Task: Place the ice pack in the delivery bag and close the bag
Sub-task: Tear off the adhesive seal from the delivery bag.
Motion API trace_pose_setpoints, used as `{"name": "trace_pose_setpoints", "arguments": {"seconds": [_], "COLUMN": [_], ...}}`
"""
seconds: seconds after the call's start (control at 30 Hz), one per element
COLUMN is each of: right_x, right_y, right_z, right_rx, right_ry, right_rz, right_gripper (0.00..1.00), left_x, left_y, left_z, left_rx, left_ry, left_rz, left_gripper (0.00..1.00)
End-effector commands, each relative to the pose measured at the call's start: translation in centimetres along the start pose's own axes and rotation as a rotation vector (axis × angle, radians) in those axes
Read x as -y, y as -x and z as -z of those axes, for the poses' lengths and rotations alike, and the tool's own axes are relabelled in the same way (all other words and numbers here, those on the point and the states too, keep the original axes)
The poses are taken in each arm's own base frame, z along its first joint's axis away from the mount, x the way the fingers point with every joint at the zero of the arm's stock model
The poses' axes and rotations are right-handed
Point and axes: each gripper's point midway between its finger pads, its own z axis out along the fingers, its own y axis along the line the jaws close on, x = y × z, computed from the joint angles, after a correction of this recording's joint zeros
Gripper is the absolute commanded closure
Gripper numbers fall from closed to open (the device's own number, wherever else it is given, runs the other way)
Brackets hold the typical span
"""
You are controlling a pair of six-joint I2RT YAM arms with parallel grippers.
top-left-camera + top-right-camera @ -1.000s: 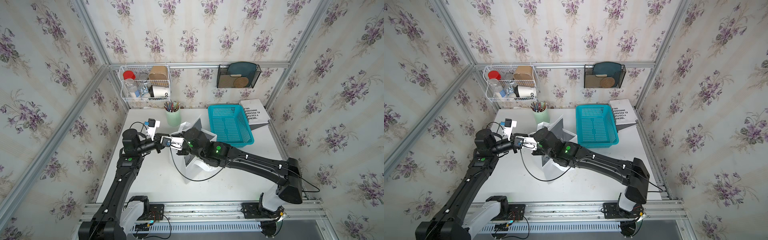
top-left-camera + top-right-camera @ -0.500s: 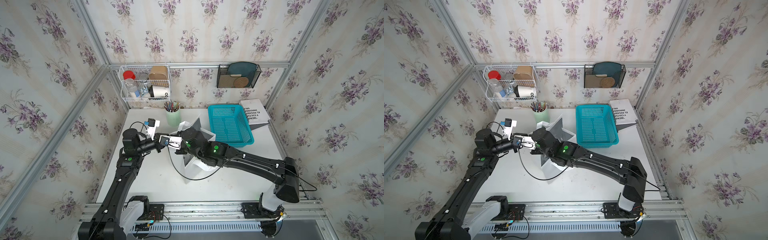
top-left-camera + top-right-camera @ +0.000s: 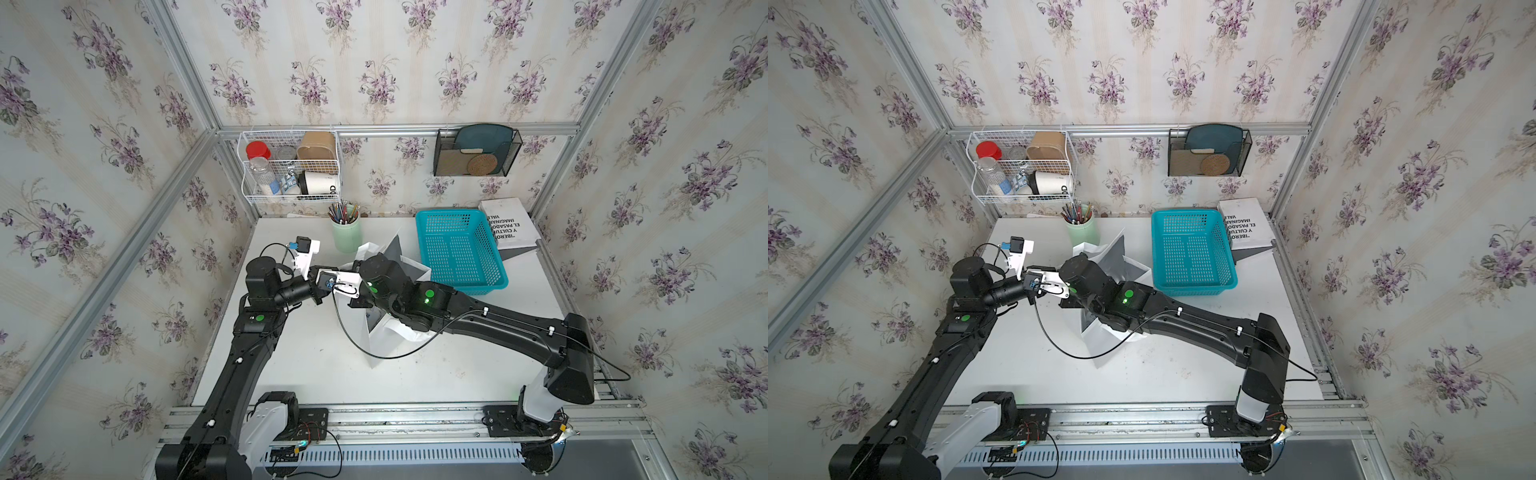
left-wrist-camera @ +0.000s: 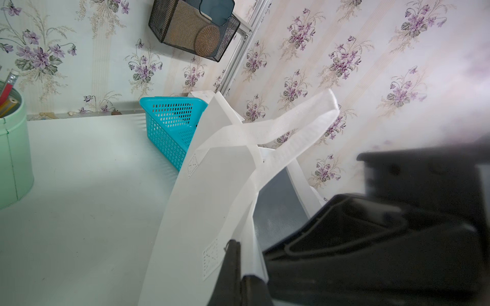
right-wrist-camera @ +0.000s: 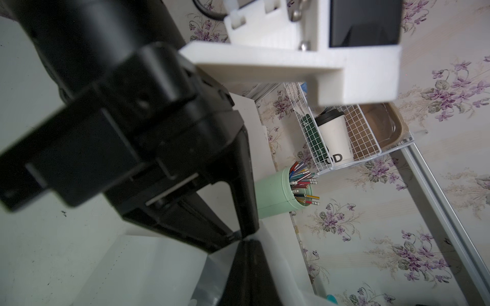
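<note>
- The delivery bag (image 3: 380, 345) (image 3: 1100, 349) (image 4: 201, 185) is seen standing upright on the desk (image 3: 291, 374), just beside the turquoise basket (image 3: 459, 249).
- Its outer walls are white; a shiny silver lining (image 4: 278, 209) is shown at the open mouth.
- Two flat white loop handles (image 4: 299, 132) are stitched to the rim and stick out from it.

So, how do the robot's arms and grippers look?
The left arm and right arm are black with rounded joints, green lights and white base segments. A thin black cable loops beside the right one. White camera brackets sit at the wrists. The left gripper and right gripper have black tapered fingers.
</note>
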Motion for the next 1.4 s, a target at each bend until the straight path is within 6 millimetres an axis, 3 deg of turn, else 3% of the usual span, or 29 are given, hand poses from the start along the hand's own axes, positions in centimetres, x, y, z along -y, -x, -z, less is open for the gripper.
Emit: {"name": "trace_pose_setpoints", "arguments": {"seconds": [0.0,0.23,0.83,1.13,1.37], "right_x": [2.1,3.8,5.0,8.2,12.0], "right_y": [0.4,-0.1,-0.5,-1.3,-3.9], "right_z": [0.3,1.0,3.0,5.6,8.2], "right_rx": [0.002,-0.021,0.011,0.122,0.157], "right_ry": [-0.091,-0.168,-0.175,-0.216,-0.324], "right_rz": [-0.063,-0.103,-0.238,-0.489,-0.622], "right_gripper": [1.00,1.00,1.00,1.00,1.00], "left_x": [1.3,1.2,0.8,0.1,-0.4], "left_y": [-0.5,-0.7,-0.7,-0.5,-0.4], "left_z": [0.0,0.0,0.1,0.0,-0.1], "left_rx": [-0.025,-0.032,-0.033,-0.030,-0.036], "left_ry": [-0.072,-0.067,-0.034,-0.001,0.022], "left_rz": [-0.027,-0.025,-0.033,-0.049,-0.085], "left_gripper": [1.00,1.00,1.00,1.00,1.00]}}
